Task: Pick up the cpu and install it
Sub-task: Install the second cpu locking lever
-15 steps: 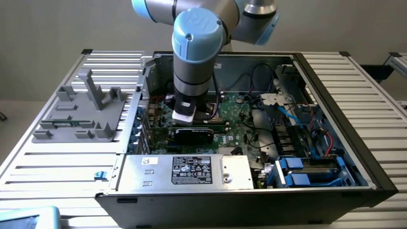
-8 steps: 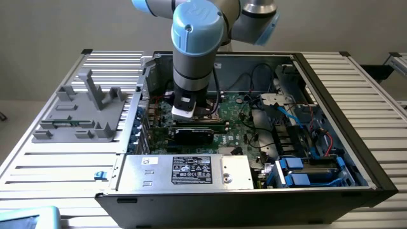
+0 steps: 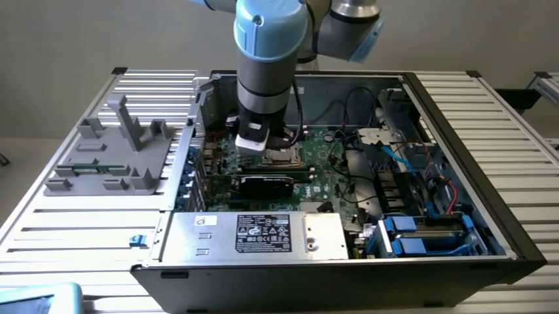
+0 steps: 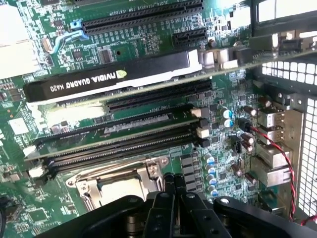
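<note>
**Firmly shut gripper over the socket, cpu apparently seated**

Closest to the wrist camera, the gripper (image 4: pixel 173 184) had its two black fingers pressed together with nothing between them. It hovered at the edge of the motherboard socket (image 4: pixel 143 173), just over the socket's metal frame.

Inside that frame lay a flat silvery-grey square that looked like the cpu (image 4: pixel 118 187). It was partly hidden by the gripper body, so I could not tell whether it was fully seated. The gripper was not holding it.

Just beyond the socket ran the long black memory slots (image 4: pixel 119 141), side by side. Past them an NVIDIA Quadro graphics card (image 4: pixel 109 74) stood on edge in its slot, and further black expansion slots (image 4: pixel 143 17) lay beyond the card. A red and black wire (image 4: pixel 282 153) curved past the metal connector housings on the board's edge.

From the exterior view, the arm (image 3: pixel 266 59) reached straight down into the open computer case (image 3: pixel 472 170). The silver power supply (image 3: pixel 262 234) with its black label sat at the near side of the case. The case rested on a slatted aluminium table (image 3: pixel 70 229). A grey fixture (image 3: pixel 114 154) stood on the table to the exterior view's left, well apart from the gripper.
</note>
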`<state>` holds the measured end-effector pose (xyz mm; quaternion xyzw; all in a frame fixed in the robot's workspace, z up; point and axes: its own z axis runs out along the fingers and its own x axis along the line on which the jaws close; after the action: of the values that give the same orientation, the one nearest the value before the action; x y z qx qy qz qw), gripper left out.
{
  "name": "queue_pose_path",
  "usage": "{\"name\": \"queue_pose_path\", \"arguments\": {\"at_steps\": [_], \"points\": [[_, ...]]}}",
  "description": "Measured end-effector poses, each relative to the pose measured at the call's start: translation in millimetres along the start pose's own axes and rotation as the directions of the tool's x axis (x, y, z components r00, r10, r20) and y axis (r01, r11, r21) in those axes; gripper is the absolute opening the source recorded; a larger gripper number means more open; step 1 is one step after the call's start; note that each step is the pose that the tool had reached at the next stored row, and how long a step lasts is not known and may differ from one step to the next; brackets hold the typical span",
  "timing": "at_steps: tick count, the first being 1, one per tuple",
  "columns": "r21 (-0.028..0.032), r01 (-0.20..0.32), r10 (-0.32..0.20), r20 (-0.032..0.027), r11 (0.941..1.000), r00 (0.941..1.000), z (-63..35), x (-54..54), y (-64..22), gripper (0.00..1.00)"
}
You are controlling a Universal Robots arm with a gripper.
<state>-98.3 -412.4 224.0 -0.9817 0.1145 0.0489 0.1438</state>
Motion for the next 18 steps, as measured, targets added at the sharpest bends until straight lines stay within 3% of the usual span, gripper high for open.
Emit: {"name": "queue_pose_path", "arguments": {"at_steps": [2, 4, 5, 9, 11, 13, 15, 18], "points": [[-0.009, 0.0, 0.0, -0.0034, 1.0, 1.0, 0.9, -1.1, -4.7, 0.12], [-0.0308, -0.002, 0.002, -0.0087, 0.9995, 1.0, 1.6, -1.9, -8.2, 0.12], [-0.0448, -0.003, 0.002, -0.0123, 0.999, 0.9999, 2.1, -2.3, -9.7, 0.12], [-0.1135, -0.009, 0.005, -0.0295, 0.9935, 0.9996, 4.2, -3.8, -16.5, 0.12], [-0.1401, -0.011, 0.006, -0.0363, 0.9901, 0.9993, 4.5, -4.4, -19.1, 0.12], [-0.1626, -0.013, 0.007, -0.0422, 0.9866, 0.9991, 2.8, -5.3, -22.3, 0.12], [-0.1739, -0.014, 0.006, -0.0462, 0.9847, 0.9989, -0.9, -6.3, -25.3, 0.12], [-0.1789, -0.015, 0.006, -0.0494, 0.9838, 0.9988, -10.2, -7.7, -28.6, 0.12]]}}
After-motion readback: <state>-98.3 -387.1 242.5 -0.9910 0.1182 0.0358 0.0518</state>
